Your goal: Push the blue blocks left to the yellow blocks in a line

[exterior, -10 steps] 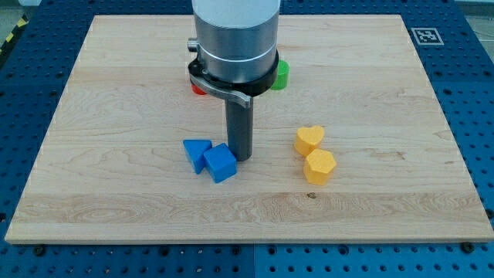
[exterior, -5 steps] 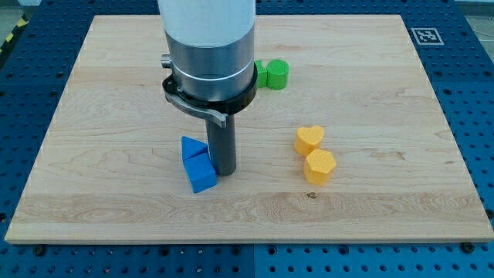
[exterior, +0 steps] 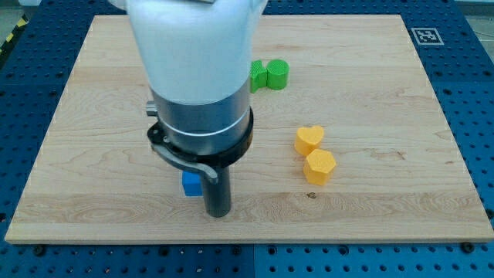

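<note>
My tip [exterior: 218,214] rests on the wooden board [exterior: 386,208] near its bottom edge, left of centre. Only a small part of one blue block [exterior: 191,184] shows, just left of the rod and touching or nearly touching it; the rest of the blue blocks is hidden behind the arm's grey body. A yellow heart-shaped block [exterior: 309,140] and a yellow hexagonal block [exterior: 319,166] sit touching each other, one above the other, well to the right of my tip.
Two green blocks [exterior: 270,75] stand together near the view's top, partly hidden by the arm. A fiducial marker [exterior: 424,35] is at the board's top right corner. Blue perforated table surrounds the board.
The arm has moved left and toward the view's bottom. One blue block went left with it, and the blue blocks are now mostly hidden behind the arm. The yellow blocks have not moved.
</note>
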### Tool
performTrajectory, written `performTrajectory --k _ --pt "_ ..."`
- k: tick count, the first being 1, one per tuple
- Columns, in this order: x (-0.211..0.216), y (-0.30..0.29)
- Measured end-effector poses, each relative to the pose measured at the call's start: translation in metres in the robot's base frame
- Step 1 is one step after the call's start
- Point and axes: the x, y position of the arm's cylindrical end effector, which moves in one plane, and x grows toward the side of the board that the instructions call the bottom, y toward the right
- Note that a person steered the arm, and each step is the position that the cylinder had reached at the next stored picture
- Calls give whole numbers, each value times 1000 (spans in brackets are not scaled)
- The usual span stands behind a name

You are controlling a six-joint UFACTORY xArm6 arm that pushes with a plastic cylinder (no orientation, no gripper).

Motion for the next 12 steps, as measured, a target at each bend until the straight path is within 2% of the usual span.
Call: performTrajectory --k 2,4,5,6,7,9,12 --pt "-3 -59" --pt "-29 -70" --pt "-29 -79" --pt "-63 -91" --pt "-84 -93" --pt "-96 -89" --pt "-97 -58"
